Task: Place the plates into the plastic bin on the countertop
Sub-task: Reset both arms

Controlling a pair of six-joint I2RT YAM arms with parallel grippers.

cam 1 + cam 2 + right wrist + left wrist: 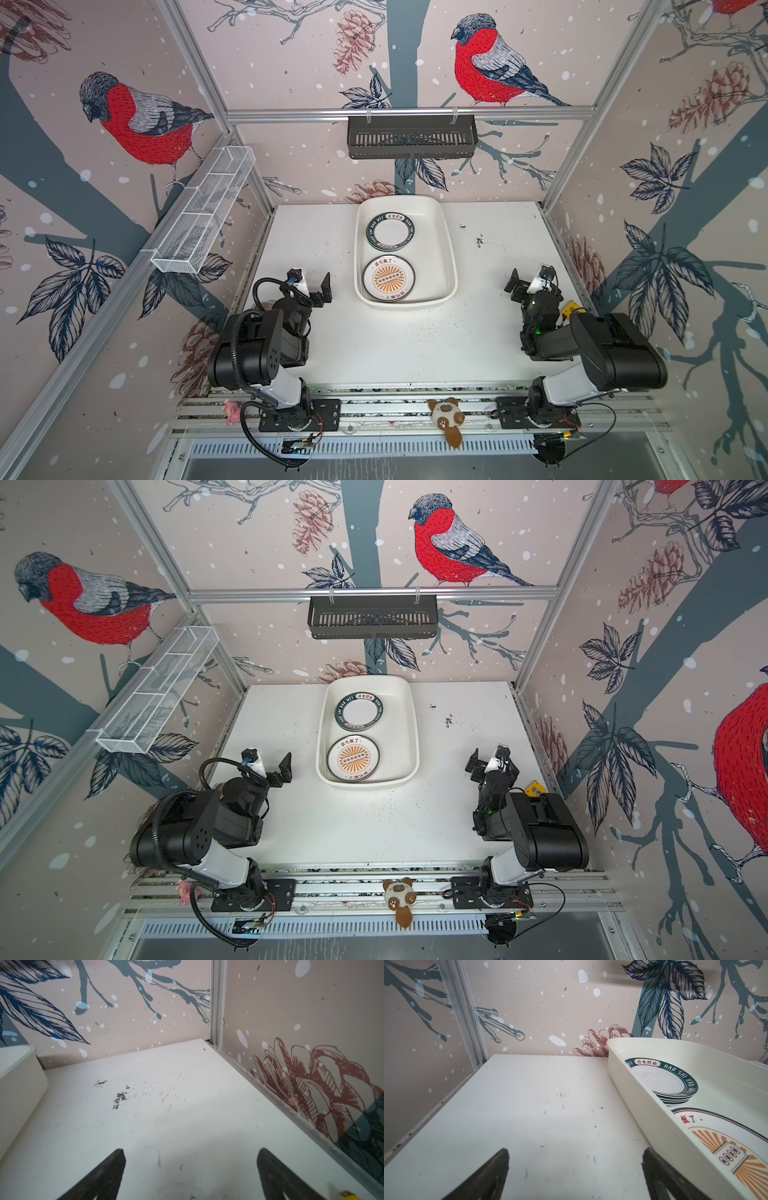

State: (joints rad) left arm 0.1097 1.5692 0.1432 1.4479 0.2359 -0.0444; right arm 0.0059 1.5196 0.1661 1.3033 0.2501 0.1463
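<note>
White plastic forms the plastic bin point(434, 257). In both top views it stands at centre frame, toward the upper edge of the bench point(316, 249), with its long axis running up and down the picture.

1. Bin contents: the green-rimmed stack point(390, 232) of plates sits in the upper half. The sunburst plate point(388, 278) lies flat in the lower half, just below the stack. I cannot tell whether more plates lie under it.
2. My left claw point(311, 286) sits at left of centre, near the bin's lower left corner and apart from it. Its fingers are spread and empty.
3. My right claw point(530, 282) sits at right of centre, well apart from the bin. It is also spread and empty.
4. A black slotted basket point(411, 137) hangs on the back rail, and a white wire-mesh basket point(203, 212) hangs on the rail at upper left.

Left wrist view: both dark fingers point(496, 1169) stand wide apart over the scuffed bench point(529, 1105). The bin wall point(643, 1105) runs beside one finger, and I cannot tell whether they touch. Inside the wall, the stack point(660, 1080) shows several rims one on another. The sunburst plate point(726, 1147) lies nearer to my claw.

Right wrist view: the fingers point(108, 1172) are equally wide apart, with nothing between them. Dark specks point(119, 1098) mark the bench point(187, 1122) ahead. One rounded corner of the bin point(18, 1084) shows at the side.
</note>
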